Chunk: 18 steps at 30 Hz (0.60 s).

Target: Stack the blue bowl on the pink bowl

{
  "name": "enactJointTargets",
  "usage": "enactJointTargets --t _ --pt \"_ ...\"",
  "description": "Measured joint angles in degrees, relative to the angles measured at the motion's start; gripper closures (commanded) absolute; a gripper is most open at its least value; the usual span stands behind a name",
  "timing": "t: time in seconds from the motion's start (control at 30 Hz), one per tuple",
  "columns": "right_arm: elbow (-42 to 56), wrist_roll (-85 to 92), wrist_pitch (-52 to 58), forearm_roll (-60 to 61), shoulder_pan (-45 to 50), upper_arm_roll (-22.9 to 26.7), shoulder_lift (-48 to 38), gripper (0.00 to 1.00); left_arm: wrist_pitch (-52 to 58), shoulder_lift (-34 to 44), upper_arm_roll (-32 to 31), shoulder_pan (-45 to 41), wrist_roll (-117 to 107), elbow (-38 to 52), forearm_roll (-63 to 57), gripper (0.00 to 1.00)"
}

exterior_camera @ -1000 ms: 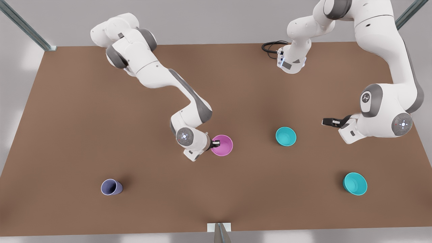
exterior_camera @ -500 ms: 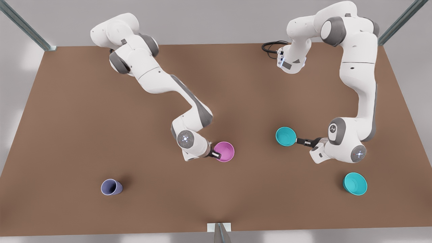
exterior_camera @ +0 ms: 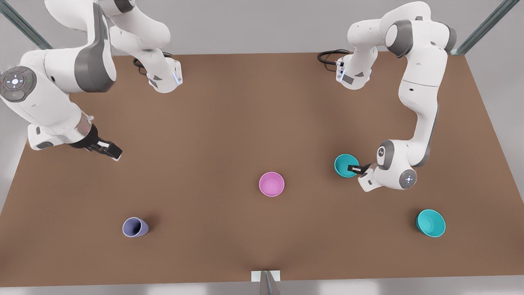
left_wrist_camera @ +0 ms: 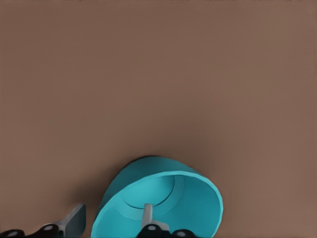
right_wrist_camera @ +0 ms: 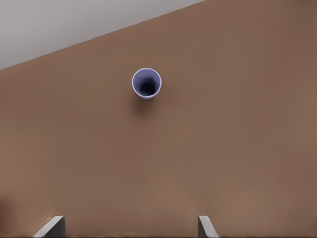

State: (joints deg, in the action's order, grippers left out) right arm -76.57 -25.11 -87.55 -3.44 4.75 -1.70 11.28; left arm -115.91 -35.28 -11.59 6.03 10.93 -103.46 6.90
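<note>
Blue bowl [exterior_camera: 346, 165] on the brown matte table [exterior_camera: 229, 123], toward the front view's right, well apart from the pink bowl [exterior_camera: 272, 184] at centre; left gripper [exterior_camera: 354, 168] straddling its rim, not yet closed. Right gripper [exterior_camera: 107, 149] raised at the front view's left, waiting, spread wide. Second teal bowl [exterior_camera: 430, 223] and lavender cup [exterior_camera: 135, 227] near the front edge; grey walls, metal frame posts behind. Left wrist view: smooth teal bowl [left_wrist_camera: 158, 201], lower edge cut off, one finger [left_wrist_camera: 147, 216] inside, the other outside. Right wrist view: two fingertips [right_wrist_camera: 53, 225] well apart above bare tabletop [right_wrist_camera: 198, 148], cup [right_wrist_camera: 146, 83] seen from above.
</note>
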Motion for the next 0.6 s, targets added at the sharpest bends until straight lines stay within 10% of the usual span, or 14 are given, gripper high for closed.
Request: enactJointTargets --t 0.17,0.4,0.6 --pt "1.2 7.0 3.3 0.1 -1.7 0.0 3.2 0.0 -0.8 -0.5 0.0 0.0 -0.1 0.0 -0.1 0.79" --pt "1.5 13.8 6.3 2.1 -3.2 0.0 4.2 0.0 -0.9 6.3 -0.3 -5.1 -3.3 2.4 1.0 0.79" --pt "1.5 17.8 7.0 2.4 -3.4 -0.1 4.4 0.0 7.7 -12.4 -0.2 -21.8 -14.5 41.2 -1.0 0.79"
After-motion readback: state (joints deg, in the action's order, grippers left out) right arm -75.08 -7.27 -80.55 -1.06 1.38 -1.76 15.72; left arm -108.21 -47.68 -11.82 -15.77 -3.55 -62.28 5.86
